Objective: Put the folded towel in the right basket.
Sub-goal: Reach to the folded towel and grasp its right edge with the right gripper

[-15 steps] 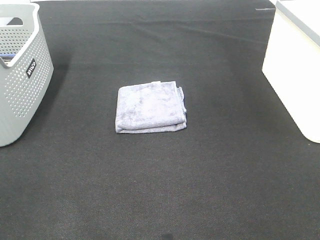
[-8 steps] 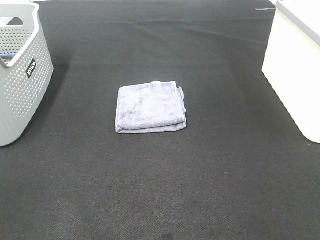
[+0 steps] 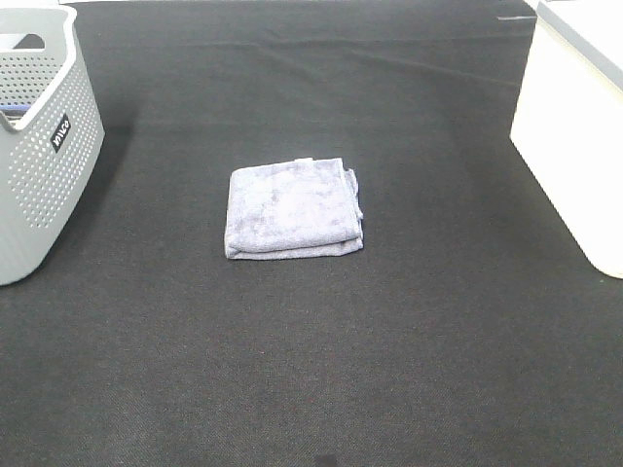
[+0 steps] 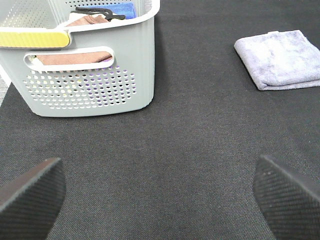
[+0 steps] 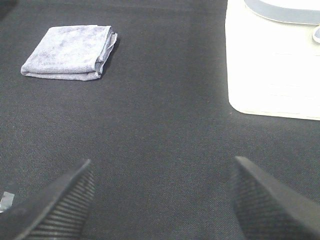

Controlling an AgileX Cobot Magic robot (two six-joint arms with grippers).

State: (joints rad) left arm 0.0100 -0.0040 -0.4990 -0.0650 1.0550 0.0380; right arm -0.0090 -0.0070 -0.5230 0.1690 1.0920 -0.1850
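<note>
A folded lavender towel point(image 3: 293, 207) lies flat in the middle of the black table cloth; it also shows in the left wrist view point(image 4: 279, 58) and the right wrist view point(image 5: 68, 52). The white right basket point(image 3: 574, 126) stands at the right edge, and shows in the right wrist view point(image 5: 272, 60). No gripper shows in the high view. My left gripper point(image 4: 160, 192) is open and empty, well short of the towel. My right gripper point(image 5: 162, 200) is open and empty, near the white basket and apart from the towel.
A grey perforated basket point(image 3: 39, 146) stands at the left edge; in the left wrist view point(image 4: 90, 65) it holds cloths and other items. A black cloth point(image 3: 311, 370) covers the table.
</note>
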